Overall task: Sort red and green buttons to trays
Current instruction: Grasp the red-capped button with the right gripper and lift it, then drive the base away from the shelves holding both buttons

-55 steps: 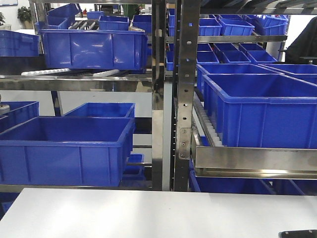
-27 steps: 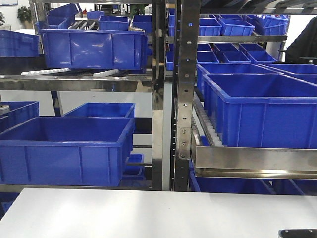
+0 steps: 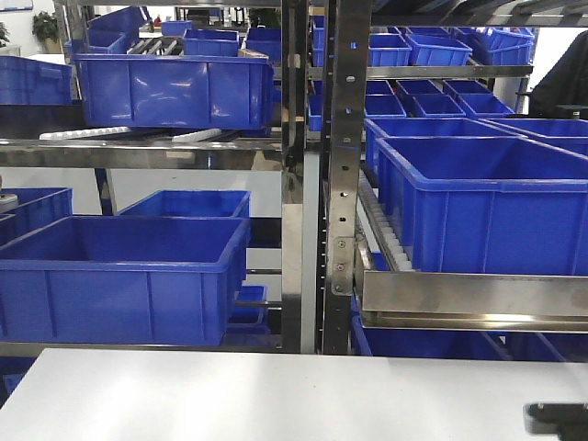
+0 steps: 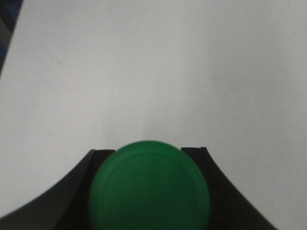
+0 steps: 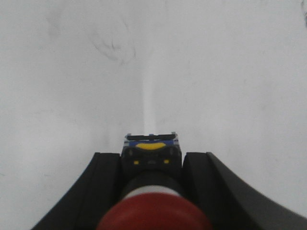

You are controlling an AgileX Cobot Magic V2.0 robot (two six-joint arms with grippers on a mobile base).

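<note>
In the left wrist view my left gripper (image 4: 148, 152) is shut on the green button (image 4: 149, 189). Its round green cap fills the gap between the black fingers (image 4: 93, 165), above the white table (image 4: 153, 72). In the right wrist view my right gripper (image 5: 151, 155) is shut on the red button (image 5: 153, 215). Its red cap is nearest the camera and its dark base (image 5: 151, 155), with yellow marks, points away between the fingers (image 5: 108, 177). The green and red trays are out of view.
The front view shows a metal rack (image 3: 335, 184) with several deep blue crates (image 3: 124, 276) behind the white table (image 3: 276, 395). A dark part of my right arm (image 3: 556, 418) shows at the table's lower right corner.
The dark part at the lower right corner of the front view has risen and shows more of itself. The rack and crates have not moved.
</note>
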